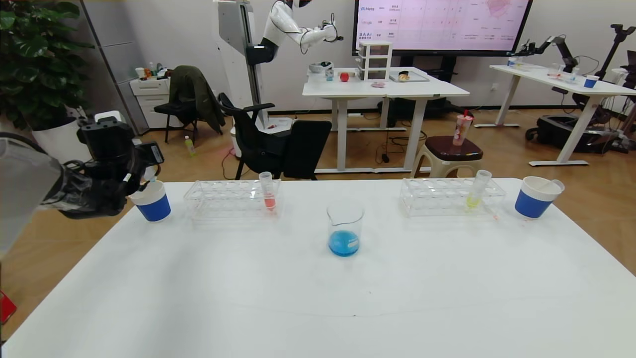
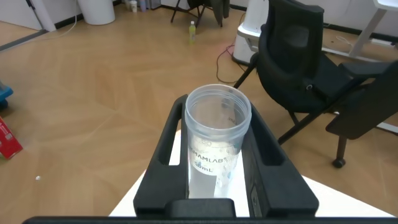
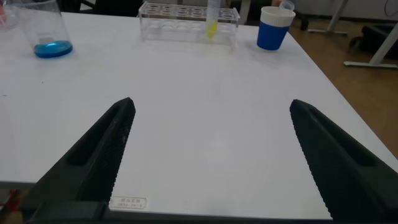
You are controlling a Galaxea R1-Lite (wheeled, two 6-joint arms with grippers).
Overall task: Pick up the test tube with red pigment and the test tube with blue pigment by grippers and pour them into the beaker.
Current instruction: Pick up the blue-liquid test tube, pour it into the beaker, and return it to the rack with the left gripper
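Observation:
My left gripper (image 1: 141, 180) is shut on the test tube with blue pigment (image 2: 217, 134), a clear tube that holds only a few blue drops. It hangs at the table's far left corner, over a blue-and-white paper cup (image 1: 151, 201). The beaker (image 1: 344, 228) stands mid-table with blue liquid in its bottom; it also shows in the right wrist view (image 3: 46, 31). The test tube with red pigment (image 1: 268, 193) stands upright in the left clear rack (image 1: 218, 198). My right gripper (image 3: 211, 155) is open and empty over the table's near right part, outside the head view.
A second clear rack (image 1: 447, 196) at the far right holds a yellow-liquid tube (image 1: 477, 191). Another blue-and-white paper cup (image 1: 535, 197) stands near the far right corner. Chairs and a stool stand behind the table's far edge.

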